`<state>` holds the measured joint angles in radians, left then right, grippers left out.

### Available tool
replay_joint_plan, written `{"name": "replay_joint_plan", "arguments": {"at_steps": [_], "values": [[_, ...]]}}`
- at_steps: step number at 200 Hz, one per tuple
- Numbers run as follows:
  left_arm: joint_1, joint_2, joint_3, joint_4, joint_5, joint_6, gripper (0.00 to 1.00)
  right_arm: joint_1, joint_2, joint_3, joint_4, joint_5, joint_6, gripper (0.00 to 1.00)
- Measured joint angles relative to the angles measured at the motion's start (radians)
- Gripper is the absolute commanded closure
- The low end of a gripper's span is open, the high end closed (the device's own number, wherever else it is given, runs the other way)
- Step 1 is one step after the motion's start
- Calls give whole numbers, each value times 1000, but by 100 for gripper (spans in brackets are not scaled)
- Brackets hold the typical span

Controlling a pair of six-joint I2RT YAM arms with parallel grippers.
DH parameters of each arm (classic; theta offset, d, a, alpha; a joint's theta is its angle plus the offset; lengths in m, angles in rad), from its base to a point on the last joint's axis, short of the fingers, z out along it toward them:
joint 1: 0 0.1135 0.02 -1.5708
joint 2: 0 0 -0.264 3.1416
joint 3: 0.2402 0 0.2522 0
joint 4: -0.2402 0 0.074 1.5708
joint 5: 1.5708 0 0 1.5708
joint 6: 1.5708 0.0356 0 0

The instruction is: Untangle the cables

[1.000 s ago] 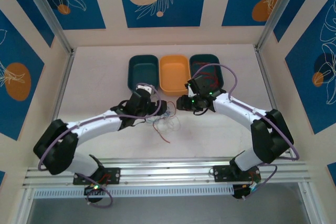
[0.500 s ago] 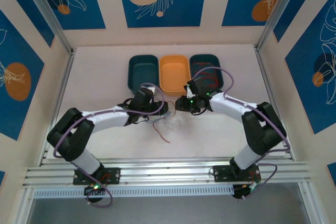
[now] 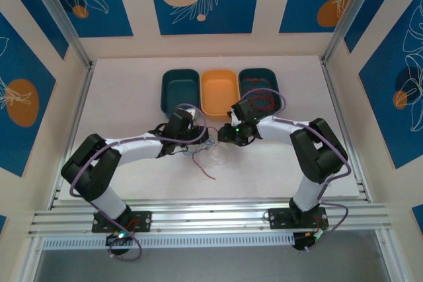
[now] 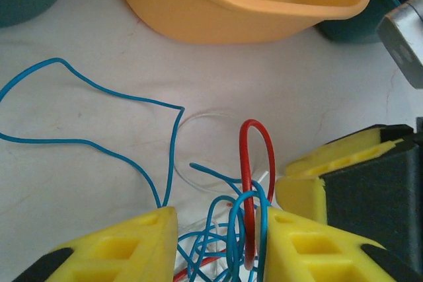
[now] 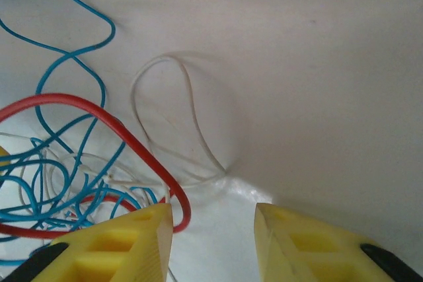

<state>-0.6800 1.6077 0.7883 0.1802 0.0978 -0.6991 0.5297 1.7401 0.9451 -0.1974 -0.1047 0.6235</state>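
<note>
**Item: tangle of cables** [image 3: 207, 152]. It lies about mid-surface, midway between the left and right edges, on the near side of the bin row. The strands are red, blue and white, knotted together. In the top view one loose red end trails out toward the near edge.

**Red cable** [image 4: 244, 170]. It forms a narrow hairpin loop whose long axis runs away from the left pincer. The closed bend points at the orange bin [image 4: 251, 4].

**Blue cable** [image 4: 180, 108]. Several coils sit in the knot. One long strand wanders off to the left across the surface [image 3: 132, 97].

**White cable** [image 5: 198, 130]. It makes a thin oval loop lying flat, lengthwise away from the right pincer.

**Left pincer** [image 4: 220, 219]. The jaws stand narrowly apart and straddle the red loop and blue coils. The red strand lies against one finger, not clamped.

**Right pincer** [image 5: 213, 211]. The jaws are parted and hold nothing. The red cable brushes one fingertip, and bare surface shows between the tips.

**Bins.** Along the far edge stand a dark teal bin [image 3: 180, 88], the orange bin, and a second teal bin [image 3: 254, 78] holding red cable.
</note>
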Motion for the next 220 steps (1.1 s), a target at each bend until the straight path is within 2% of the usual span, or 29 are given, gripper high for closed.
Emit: {"name": "replay_joint_plan", "arguments": {"at_steps": [41,116,220], "values": [[1,1,0,8,10,-2,73,1,11,13,7,-8,0,65],[2,18,0,22,30,-3,75,15,43,31,11,-13,15,75],[2,18,-9,23,28,-3,80,27,42,31,22,-6,51,99]]}}
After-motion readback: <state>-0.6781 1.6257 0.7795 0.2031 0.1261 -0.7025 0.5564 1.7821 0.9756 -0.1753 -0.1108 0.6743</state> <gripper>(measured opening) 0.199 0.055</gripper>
